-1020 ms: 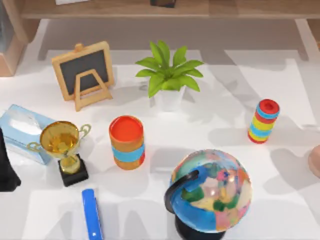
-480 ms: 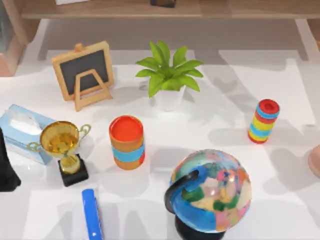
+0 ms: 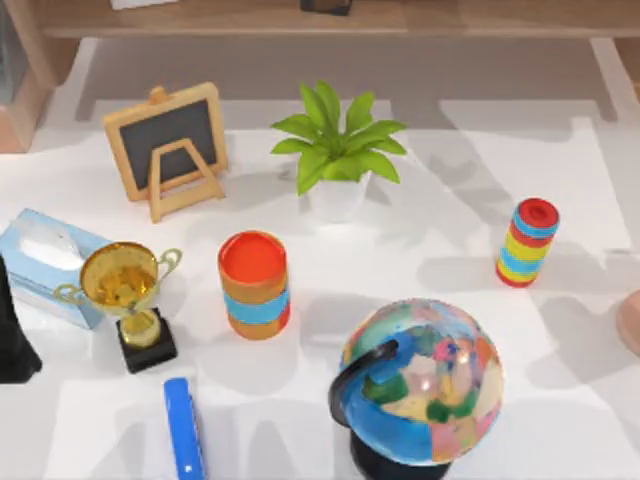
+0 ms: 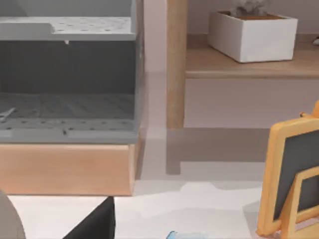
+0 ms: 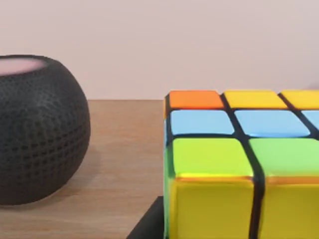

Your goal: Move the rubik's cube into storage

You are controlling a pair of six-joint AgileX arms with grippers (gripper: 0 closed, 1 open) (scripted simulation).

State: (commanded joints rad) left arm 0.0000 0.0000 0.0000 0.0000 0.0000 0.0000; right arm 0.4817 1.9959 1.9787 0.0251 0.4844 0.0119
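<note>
Top view unchanged; rubik's cube [image 5: 239,164] beside black speaker [image 5: 40,129].

your right wrist view cuts the rubik's cube [image 5: 239,164] off at the edge. up top, the globe [image 3: 420,385] base, blue stapler [image 3: 183,428] and pink thing [image 3: 631,322] are clipped too.

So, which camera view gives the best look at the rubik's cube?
The right wrist view. There the rubik's cube is close and large, its orange, yellow, blue and green stickers plain, standing on a wooden surface beside a dark round speaker. The top view and the left wrist view offer nothing I can identify as the cube.
</note>
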